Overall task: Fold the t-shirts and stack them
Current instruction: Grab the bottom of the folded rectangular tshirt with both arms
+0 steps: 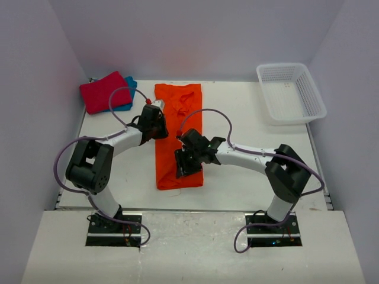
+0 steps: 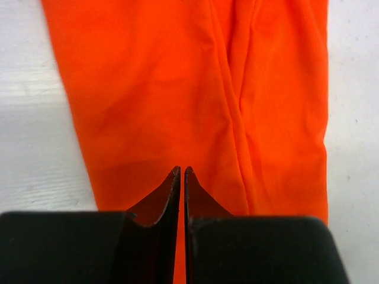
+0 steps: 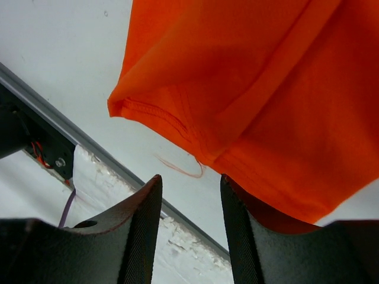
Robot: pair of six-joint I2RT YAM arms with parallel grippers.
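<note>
Orange t-shirt (image 1: 177, 106) lies flat at the centre of the desk (image 1: 249, 130), already narrowed to 1 long strip running away from the arm bases. Crimson t-shirt (image 1: 100, 93) sits folded on the teal t-shirt (image 1: 131, 86) at the far left corner. Left hand (image 2: 180, 173) is at the strip's left edge, fingers together, with no cloth evidently between them. Right hand (image 3: 190, 180) hovers over the near hem, fingers apart. Assessment: cross-fold stage of shirt 3. The next move requires pinching the near hem, carrying it to the far end, then stacking.
</note>
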